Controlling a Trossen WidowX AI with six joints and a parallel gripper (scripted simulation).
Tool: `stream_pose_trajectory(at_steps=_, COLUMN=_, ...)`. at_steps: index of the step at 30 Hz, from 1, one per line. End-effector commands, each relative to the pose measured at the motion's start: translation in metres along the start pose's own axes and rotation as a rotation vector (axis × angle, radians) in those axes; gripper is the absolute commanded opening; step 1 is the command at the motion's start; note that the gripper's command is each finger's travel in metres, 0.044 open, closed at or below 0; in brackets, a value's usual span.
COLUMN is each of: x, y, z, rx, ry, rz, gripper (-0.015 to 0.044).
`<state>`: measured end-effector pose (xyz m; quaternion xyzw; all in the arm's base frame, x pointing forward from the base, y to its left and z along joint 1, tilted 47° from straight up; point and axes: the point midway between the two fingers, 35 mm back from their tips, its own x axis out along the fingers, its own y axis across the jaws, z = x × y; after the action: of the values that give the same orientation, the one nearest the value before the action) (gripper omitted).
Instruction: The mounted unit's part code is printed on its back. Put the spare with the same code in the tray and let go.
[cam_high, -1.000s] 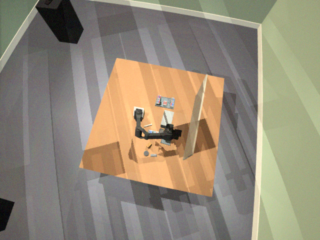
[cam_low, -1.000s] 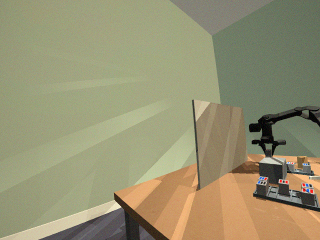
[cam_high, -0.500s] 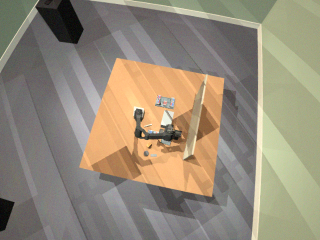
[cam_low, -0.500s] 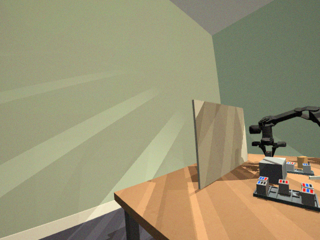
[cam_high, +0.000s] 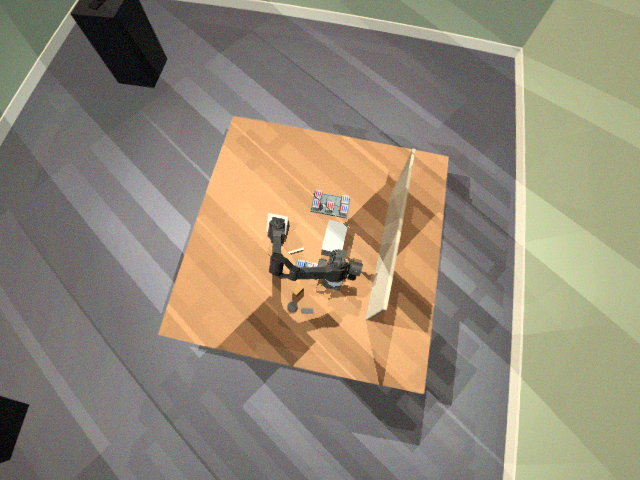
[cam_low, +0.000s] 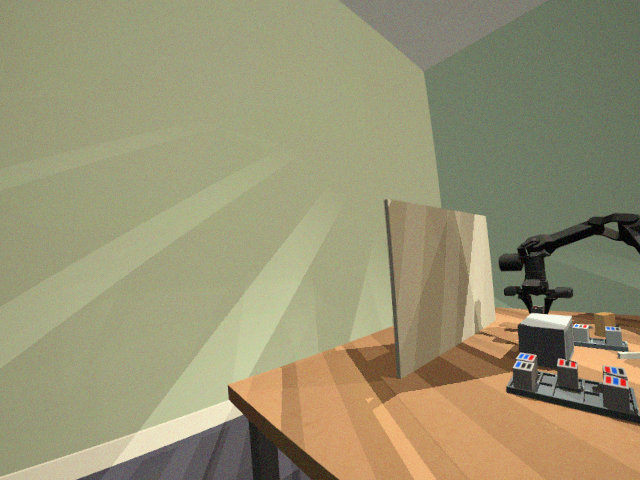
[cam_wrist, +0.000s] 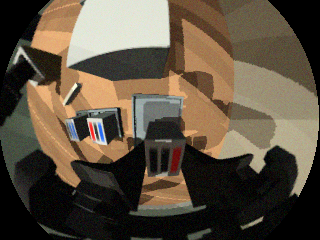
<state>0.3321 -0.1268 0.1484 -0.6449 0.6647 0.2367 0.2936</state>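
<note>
Above the small grey tray (cam_high: 332, 283) (cam_wrist: 140, 112), on the far side of the pale-topped box (cam_high: 334, 236) (cam_low: 545, 338) (cam_wrist: 120, 30) as the exterior view has it, the fingers (cam_low: 537, 308) are closed on a spare (cam_wrist: 164, 159). Its striped face shows two dark bars and a red one. The tray lies on the desk (cam_high: 268, 170) (cam_low: 465, 439) (cam_wrist: 117, 92), largely under the arm from the top and hidden behind the box from the exterior side.

Left of the tray in the wrist view, two more spares stand in a smaller rack (cam_wrist: 120, 122) (cam_low: 598, 342); a larger rack (cam_high: 333, 213) (cam_low: 571, 396) sits near in the exterior view. I can't read the mounted unit's code from where I am, so whether this spare matches it is beyond me.

Setting the piece down looks like the step in hand. I'd centre it over the tray floor first, since in the wrist view it covers part of the tray and the true gap beneath is hard to judge. Then I'd lower it straight, keeping clear of the box and the tray's rim, which could tip it. Once its base sits flat, the fingers should part evenly and rise straight up, so neither drags it over.
</note>
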Motion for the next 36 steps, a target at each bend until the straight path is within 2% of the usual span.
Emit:
stream_pose_trajectory(at_steps=1, x=0.004, y=0.001, z=0.0, rx=-0.004, ry=0.006, rz=0.0, gripper=0.0)
stream_pose_trajectory(at_steps=36, x=0.032, y=0.004, z=-0.003, rx=-0.004, ry=0.013, rz=-0.001, gripper=0.0)
